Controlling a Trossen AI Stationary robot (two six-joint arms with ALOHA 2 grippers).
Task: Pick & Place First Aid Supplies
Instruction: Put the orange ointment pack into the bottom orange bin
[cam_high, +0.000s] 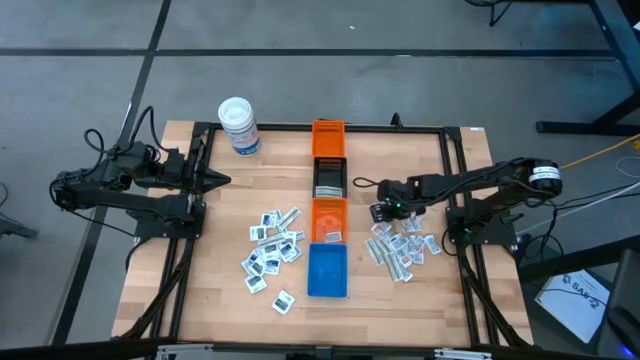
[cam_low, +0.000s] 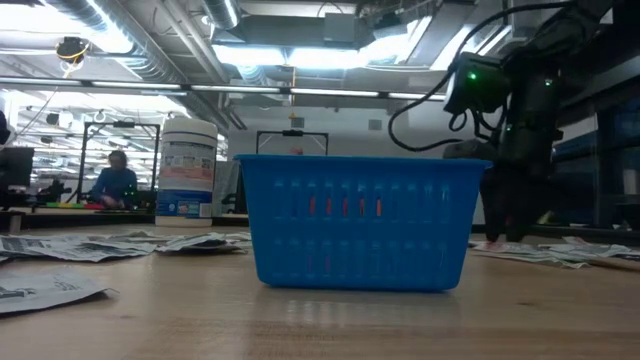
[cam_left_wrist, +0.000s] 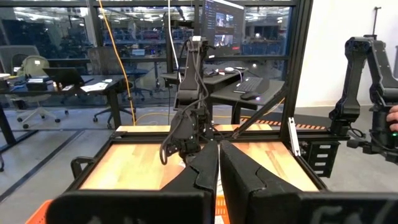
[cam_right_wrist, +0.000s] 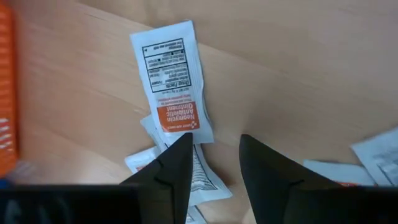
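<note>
At the table's left edge the left gripper (cam_high: 218, 181) waits above the wood with its fingers pressed together and nothing between them; it hangs clear of every packet, and in its own wrist view the closed fingers (cam_left_wrist: 214, 171) point across at the other arm. Behind it, near the far left corner, stands a white tub (cam_high: 239, 126) with a blue label. Left of the middle lies one scatter of first aid packets (cam_high: 272, 248), small white flat sachets with dark print, spread loosely over the wooden table (cam_high: 210, 290), one lying apart toward the near edge. Down the centre runs a row of bins: an orange bin (cam_high: 328, 138) at the far end, a black bin (cam_high: 329, 179) next, another orange bin (cam_high: 328, 220), and a blue bin (cam_high: 327, 270) nearest the front; the low view looks straight at the blue bin's slotted wall. Right of the row lies a second scatter of packets and pale strips (cam_high: 400, 248). The right gripper (cam_high: 381, 211) hangs low over the far end of this scatter, just beside the nearer orange bin; its fingers stand partly apart with nothing between them, and its wrist view shows an antibiotic ointment packet (cam_right_wrist: 172, 81), white with an orange band, flat on the wood just ahead of the fingertips.
</note>
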